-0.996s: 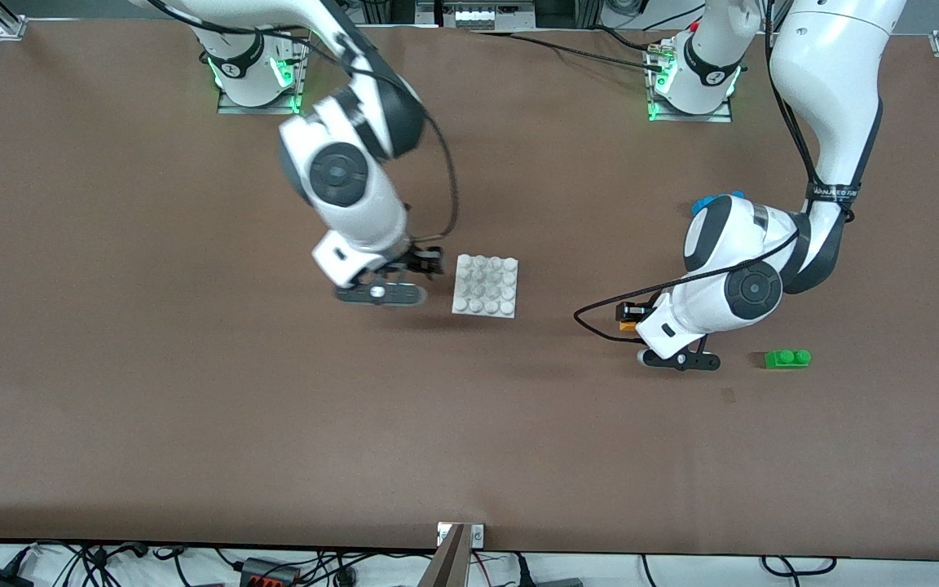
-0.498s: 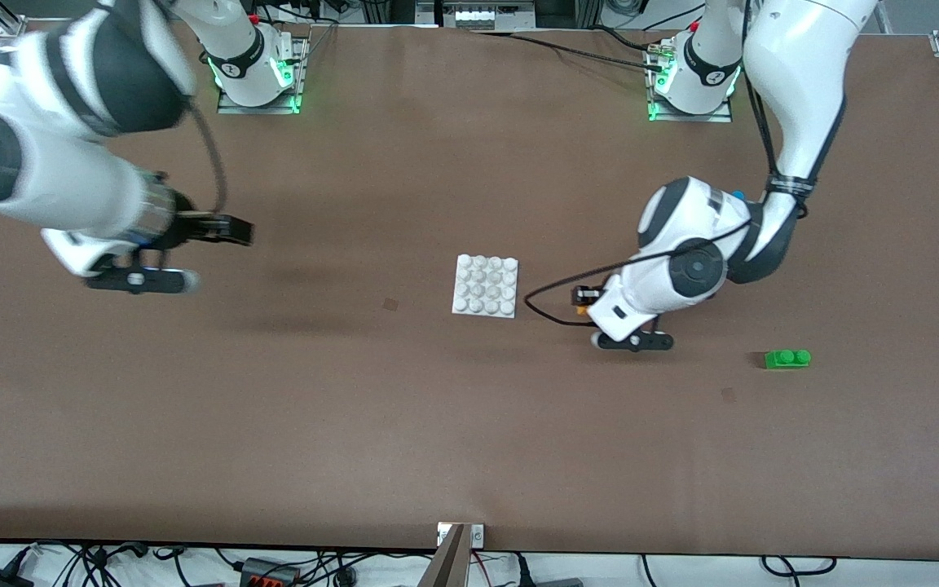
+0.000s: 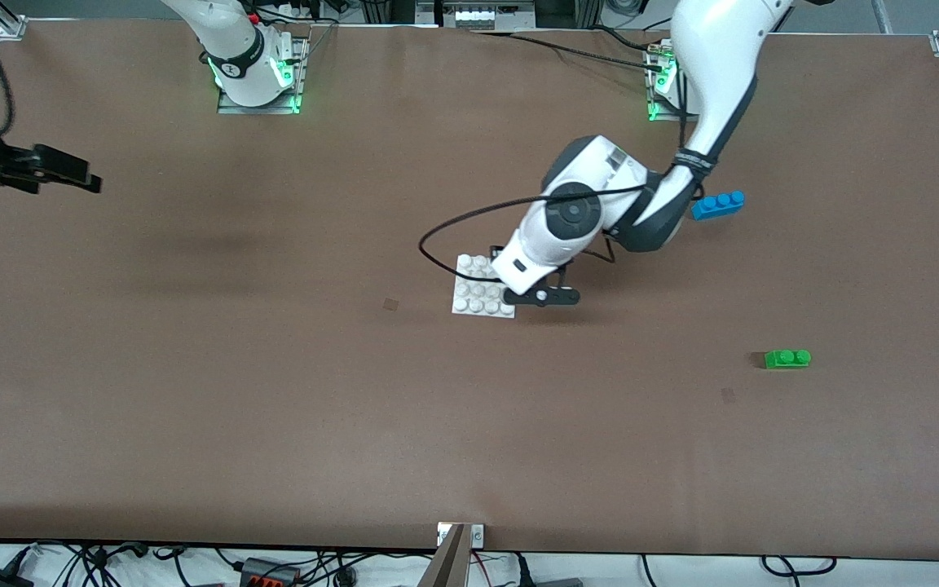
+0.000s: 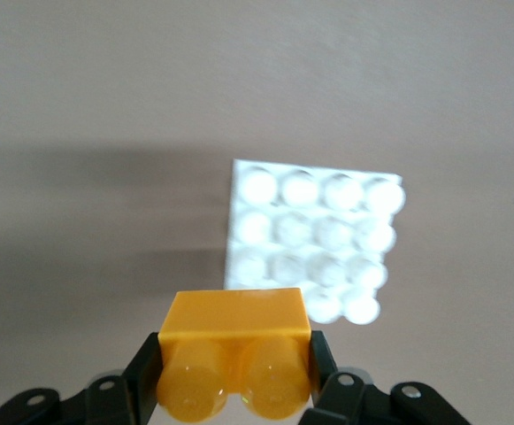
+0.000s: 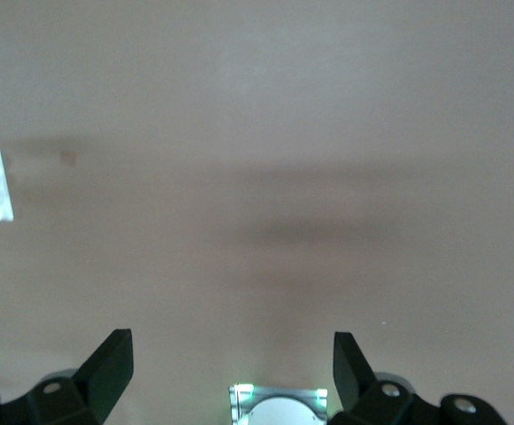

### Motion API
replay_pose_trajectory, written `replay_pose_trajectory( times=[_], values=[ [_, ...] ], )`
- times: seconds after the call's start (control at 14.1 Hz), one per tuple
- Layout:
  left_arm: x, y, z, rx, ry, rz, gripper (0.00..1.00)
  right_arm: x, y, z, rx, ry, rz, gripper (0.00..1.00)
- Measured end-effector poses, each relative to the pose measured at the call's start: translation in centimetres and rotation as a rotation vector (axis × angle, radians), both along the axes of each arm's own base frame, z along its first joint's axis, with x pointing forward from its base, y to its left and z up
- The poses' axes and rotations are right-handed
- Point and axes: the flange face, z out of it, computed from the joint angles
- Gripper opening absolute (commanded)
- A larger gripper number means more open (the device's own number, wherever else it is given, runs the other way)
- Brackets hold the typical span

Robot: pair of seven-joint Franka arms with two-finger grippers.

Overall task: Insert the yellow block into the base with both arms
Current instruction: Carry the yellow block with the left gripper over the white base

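The yellow block (image 4: 234, 354) is clamped between the black fingers of my left gripper (image 4: 234, 376), its two studs pointing toward the camera. My left gripper (image 3: 504, 254) hangs over the edge of the white studded base (image 3: 473, 297) on the side toward the left arm's base. In the front view the wrist hides the block. The base (image 4: 314, 239) lies flat just under and ahead of the block. My right gripper (image 3: 70, 175) is out at the right arm's end of the table, open (image 5: 230, 363) with nothing between its fingers.
A blue three-stud brick (image 3: 718, 204) lies close to the left arm's elbow, farther from the front camera than the base. A green two-stud brick (image 3: 787, 358) lies nearer the front camera toward the left arm's end. The left arm's black cable loops over the table beside the base.
My left arm has carried the yellow block from beside the green brick across to the base. My right arm has swung away from the base to its end of the table and opened.
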Motion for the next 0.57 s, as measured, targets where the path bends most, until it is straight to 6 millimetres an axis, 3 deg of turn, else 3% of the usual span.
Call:
replay_pose_trajectory(
  times=[0.14, 0.21, 0.43, 0.57],
  values=[
    [-0.6, -1.4, -1.0, 0.014, -0.009, -0.026, 0.29, -1.0, -1.9, 1.4, -0.053, -0.047, -0.020, 1.00],
    [-0.9, -2.2, -1.6, 0.029, -0.026, -0.050, 0.29, -1.4, -2.0, 1.8, -0.091, -0.048, -0.011, 1.00],
    [-2.7, -5.3, -3.6, 0.040, -0.053, -0.077, 0.29, -1.4, -0.4, 1.7, -0.128, -0.043, 0.024, 1.00],
    [-2.7, -5.8, -4.6, 0.031, -0.064, -0.077, 0.29, -1.3, 0.4, 1.5, -0.131, -0.039, 0.040, 1.00]
  ],
)
